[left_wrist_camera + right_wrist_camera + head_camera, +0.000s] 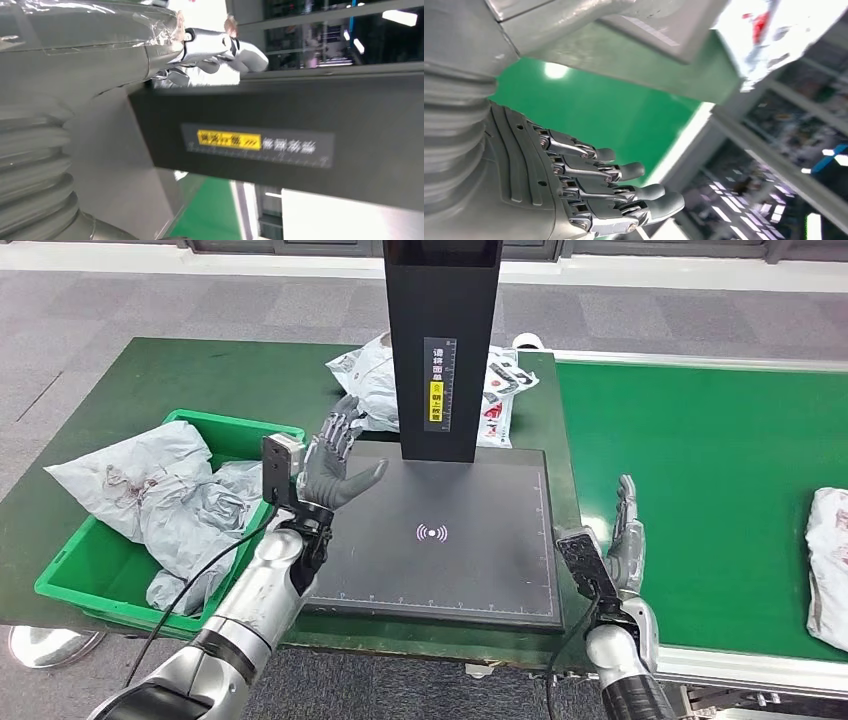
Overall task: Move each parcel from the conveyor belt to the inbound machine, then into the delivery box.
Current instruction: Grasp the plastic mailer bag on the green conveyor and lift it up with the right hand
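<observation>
Behind the scanner post [443, 340], half-hidden parcels [365, 375]; both hands' fingers [338, 430] spread, empty.

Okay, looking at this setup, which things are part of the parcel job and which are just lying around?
Part of the job:
- white parcel on the green conveyor belt
- inbound machine, scan plate bare
- green delivery box with grey parcels in it
- left hand and right hand, both holding nothing

Lying about:
- bags behind the machine's post
- round metal base on the floor

Black post [443, 340]: yellow-and-white Chinese label, saying to place the waybill face up. Scan pad [440, 540]: wireless symbol [432, 532].
</observation>
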You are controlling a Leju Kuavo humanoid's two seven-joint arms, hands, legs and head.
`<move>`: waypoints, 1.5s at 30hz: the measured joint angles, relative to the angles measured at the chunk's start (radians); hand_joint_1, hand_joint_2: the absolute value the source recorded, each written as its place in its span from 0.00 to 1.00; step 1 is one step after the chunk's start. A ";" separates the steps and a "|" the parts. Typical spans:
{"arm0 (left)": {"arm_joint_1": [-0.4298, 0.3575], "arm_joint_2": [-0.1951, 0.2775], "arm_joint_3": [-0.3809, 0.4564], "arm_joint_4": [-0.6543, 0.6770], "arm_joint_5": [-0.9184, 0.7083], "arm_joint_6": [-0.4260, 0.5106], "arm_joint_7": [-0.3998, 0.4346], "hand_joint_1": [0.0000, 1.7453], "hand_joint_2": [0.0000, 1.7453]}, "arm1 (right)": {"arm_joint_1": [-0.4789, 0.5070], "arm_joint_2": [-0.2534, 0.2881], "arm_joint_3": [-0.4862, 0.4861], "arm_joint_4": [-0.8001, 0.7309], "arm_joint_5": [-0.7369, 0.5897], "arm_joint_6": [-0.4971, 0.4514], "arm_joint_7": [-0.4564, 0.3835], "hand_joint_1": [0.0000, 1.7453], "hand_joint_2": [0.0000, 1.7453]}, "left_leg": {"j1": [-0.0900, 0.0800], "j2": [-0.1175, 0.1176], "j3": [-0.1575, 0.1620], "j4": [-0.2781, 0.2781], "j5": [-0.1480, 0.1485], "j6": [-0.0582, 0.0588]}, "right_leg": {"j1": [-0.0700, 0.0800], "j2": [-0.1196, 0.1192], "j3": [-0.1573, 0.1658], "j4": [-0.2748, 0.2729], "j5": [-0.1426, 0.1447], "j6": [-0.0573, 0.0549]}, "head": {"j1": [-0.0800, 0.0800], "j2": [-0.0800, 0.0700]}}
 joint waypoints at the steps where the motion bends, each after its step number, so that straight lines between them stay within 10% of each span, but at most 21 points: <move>1: 0.001 -0.008 -0.013 0.010 0.002 0.009 0.000 0.00 1.00 | -0.003 -0.003 -0.013 0.024 0.005 -0.010 0.001 0.00 1.00 | 0.000 0.000 0.000 0.000 0.000 0.000 | 0.000 0.000 0.000 0.000 0.000 0.000 | 0.000 0.000; 20: 0.039 -0.073 -0.084 0.125 -0.054 0.164 -0.026 0.00 1.00 | -0.010 -0.097 -0.621 0.176 0.913 -0.163 0.398 0.00 1.00 | -0.001 -0.002 -0.001 0.000 -0.001 0.002 | -0.003 -0.002 0.000 0.000 -0.001 0.002 | 0.000 0.000; 21: 0.039 -0.074 -0.084 0.126 -0.055 0.167 -0.028 0.00 1.00 | -0.010 -0.103 -0.633 0.183 0.928 -0.163 0.408 0.00 1.00 | -0.001 -0.002 -0.001 0.000 -0.001 0.002 | -0.003 -0.002 0.000 0.000 -0.001 0.002 | 0.000 0.000; 22: 0.039 -0.075 -0.084 0.128 -0.057 0.169 -0.030 0.00 1.00 | -0.010 -0.108 -0.643 0.190 0.938 -0.163 0.413 0.00 0.75 | -0.001 -0.002 -0.001 0.000 -0.001 0.002 | -0.003 -0.002 0.000 0.000 -0.001 0.002 | 0.000 0.000; 25: 0.040 -0.076 -0.084 0.131 -0.063 0.179 -0.038 0.00 1.00 | -0.011 -0.121 -0.667 0.213 0.956 -0.163 0.422 0.00 0.75 | -0.001 -0.002 -0.001 0.000 -0.001 0.002 | -0.002 -0.002 0.000 0.000 -0.001 0.002 | 0.000 0.000; 26: 0.040 -0.077 -0.084 0.133 -0.066 0.184 -0.043 0.00 1.00 | -0.013 -0.126 -0.672 0.225 0.964 -0.163 0.430 0.00 1.00 | -0.001 -0.002 -0.001 0.000 -0.001 0.002 | -0.002 -0.001 0.000 0.000 -0.001 0.002 | 0.000 0.000; 45: 0.042 -0.080 -0.083 0.171 -0.072 0.244 -0.116 0.00 1.00 | -0.197 -0.258 -0.682 0.660 1.042 -0.080 0.641 0.00 1.00 | -0.001 -0.002 -0.001 0.000 0.000 0.004 | -0.004 -0.002 0.000 0.000 -0.001 0.004 | 0.000 0.000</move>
